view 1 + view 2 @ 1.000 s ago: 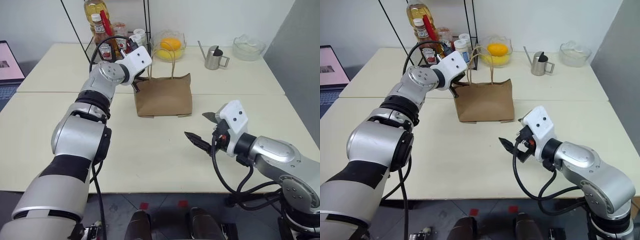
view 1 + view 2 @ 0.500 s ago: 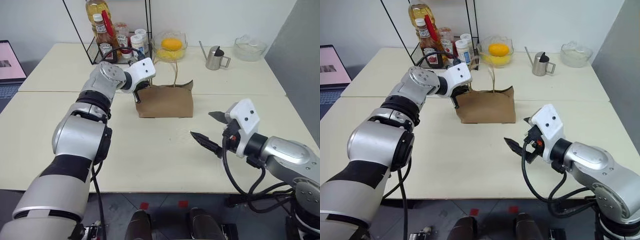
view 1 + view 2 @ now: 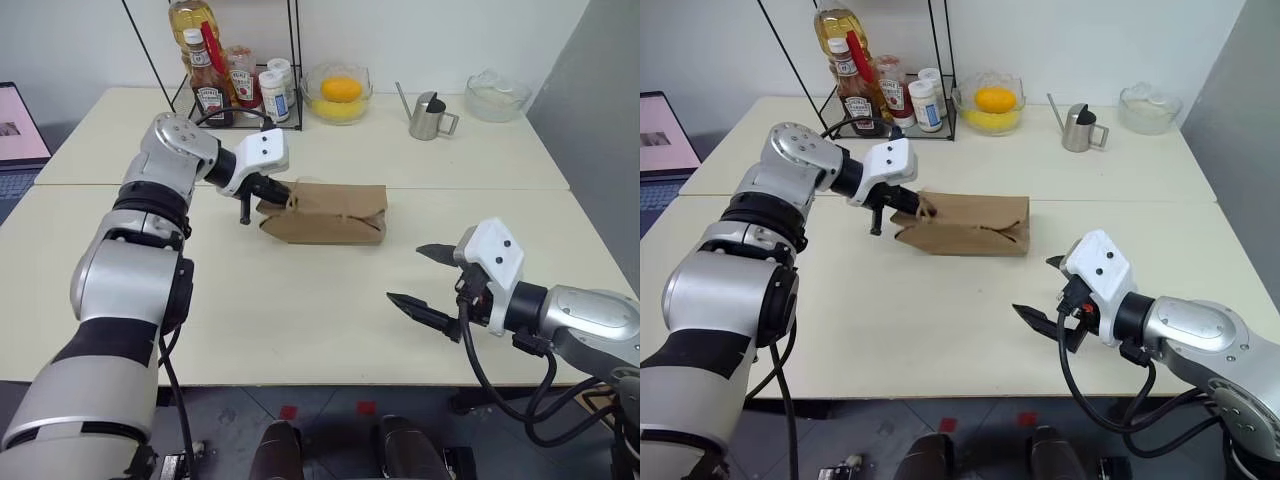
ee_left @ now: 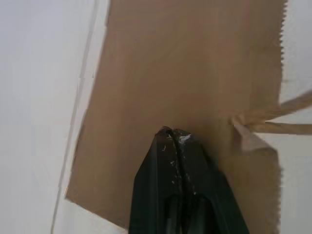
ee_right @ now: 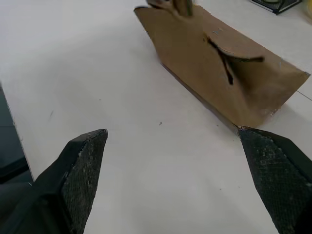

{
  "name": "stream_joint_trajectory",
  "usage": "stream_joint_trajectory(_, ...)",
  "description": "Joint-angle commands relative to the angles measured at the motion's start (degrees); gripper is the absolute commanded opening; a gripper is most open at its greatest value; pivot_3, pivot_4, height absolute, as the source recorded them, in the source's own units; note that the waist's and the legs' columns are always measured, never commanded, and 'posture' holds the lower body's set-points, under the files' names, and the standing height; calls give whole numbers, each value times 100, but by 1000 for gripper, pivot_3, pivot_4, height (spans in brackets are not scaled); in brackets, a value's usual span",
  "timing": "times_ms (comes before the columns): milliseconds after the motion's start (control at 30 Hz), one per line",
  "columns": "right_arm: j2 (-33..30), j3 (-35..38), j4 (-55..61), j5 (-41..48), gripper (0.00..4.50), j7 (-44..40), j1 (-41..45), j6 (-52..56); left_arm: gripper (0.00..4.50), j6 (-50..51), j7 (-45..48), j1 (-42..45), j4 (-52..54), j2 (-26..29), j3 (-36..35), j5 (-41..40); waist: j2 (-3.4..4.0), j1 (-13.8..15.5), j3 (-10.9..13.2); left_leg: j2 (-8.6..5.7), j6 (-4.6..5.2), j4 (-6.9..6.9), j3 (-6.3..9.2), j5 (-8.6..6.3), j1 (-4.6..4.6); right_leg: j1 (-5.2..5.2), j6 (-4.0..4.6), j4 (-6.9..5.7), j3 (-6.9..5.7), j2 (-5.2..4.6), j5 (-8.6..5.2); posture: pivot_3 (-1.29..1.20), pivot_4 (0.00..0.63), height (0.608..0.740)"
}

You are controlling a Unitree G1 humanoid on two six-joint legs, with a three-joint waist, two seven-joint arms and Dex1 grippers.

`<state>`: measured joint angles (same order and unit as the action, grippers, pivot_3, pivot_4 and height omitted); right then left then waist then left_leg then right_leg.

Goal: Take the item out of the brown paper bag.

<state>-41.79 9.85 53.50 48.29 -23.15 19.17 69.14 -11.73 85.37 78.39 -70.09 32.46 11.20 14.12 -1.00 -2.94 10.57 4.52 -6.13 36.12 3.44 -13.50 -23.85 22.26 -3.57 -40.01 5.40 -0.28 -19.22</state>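
The brown paper bag (image 3: pixel 335 215) lies tipped over on the table, its looped cord handles (image 3: pixel 291 201) at the left end. My left gripper (image 3: pixel 272 192) is shut at that end. In the left wrist view its closed tips (image 4: pixel 173 131) lie against the bag's flat wall (image 4: pixel 195 63), beside where a handle (image 4: pixel 273 124) is fixed. Whether paper is pinched between them I cannot tell. My right gripper (image 3: pixel 404 273) stands open over bare table, in front of and to the right of the bag, holding nothing. The item is hidden.
At the back stand a wire rack with ketchup and oil bottles (image 3: pixel 215 70), a glass bowl holding an orange fruit (image 3: pixel 340 92), a small metal pitcher (image 3: pixel 432 115) and an empty glass bowl (image 3: pixel 497 95). A laptop (image 3: pixel 18 125) sits at the far left.
The bag went from upright to lying tipped over. My left gripper turned and came down with it, staying shut. My right gripper stayed open and drew back slightly.
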Motion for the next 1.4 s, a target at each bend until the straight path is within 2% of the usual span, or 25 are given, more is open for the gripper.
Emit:
stream_joint_trajectory(33,-97,-27,-7,57,4500,-95,86,-229,26,300,614,-365,836,240,18,-381,0,-15,0,0,0,0,1,0,0,0,0,-1,-1,0,0,0,150,740)
stream_joint_trajectory(167,-186,-172,-100,9,4500,-192,83,-395,26,1386,713,-1509,3106,926,699,-1495,1,-43,0,4,-2,1,1,1,1,0,0,-4,1,0,0,0,150,740)
stream_joint_trajectory(267,-255,-304,-164,-77,4500,-265,63,-548,26,1972,713,-2198,4541,1440,852,-2003,0,-45,0,8,-4,0,2,2,1,0,1,-4,4,2,0,0,150,740)
stream_joint_trajectory(367,-349,-445,-207,-212,4500,-341,38,-758,26,2103,629,-2481,5107,1559,578,-2028,0,1,0,7,-2,10,3,2,1,-2,1,-8,1,2,0,0,150,740)
stream_joint_trajectory(467,-441,-516,-209,-384,4500,-452,-56,-1007,26,2042,453,-2583,5423,1524,179,-2279,0,53,0,6,16,34,7,-8,-2,-12,1,-11,-4,1,0,0,150,740)
stream_joint_trajectory(633,-542,-572,-266,-636,4500,-692,-250,-1467,26,1992,630,-3115,6378,1821,-387,-2859,0,56,0,6,19,50,6,-10,-1,-17,0,-15,-1,2,0,0,150,740)
stream_joint_trajectory(667,-544,-602,-290,-645,4500,-744,-251,-1519,199,1652,685,-3307,6544,1912,-375,-2860,1,43,0,7,19,50,6,-10,-1,-17,0,-16,0,3,0,0,150,740)
stream_joint_trajectory(767,-559,-669,-352,-692,4500,-871,-246,-1629,875,969,713,-3675,6753,2048,-283,-2860,1,53,0,7,18,50,6,-9,2,-17,1,-19,1,3,0,0,150,740)
stream_joint_trajectory(933,-633,-827,-397,-764,4500,-1028,-197,-1710,2341,-345,700,-4033,6468,1694,-247,-2725,0,107,0,6,19,67,5,-10,1,-18,0,-31,2,3,0,0,150,740)
stream_joint_trajectory(1233,-641,-815,-249,-612,4500,-870,-175,-1502,2341,-2030,713,-4035,5666,1301,304,-2557,0,120,0,4,20,73,5,-11,0,-19,0,-34,4,4,0,0,150,740)
stream_joint_trajectory(1400,-645,-757,-170,-552,4500,-798,-193,-1384,2341,-2439,713,-3939,5426,1114,544,-2583,0,118,0,4,20,73,5,-11,0,-19,0,-35,4,4,0,0,150,740)
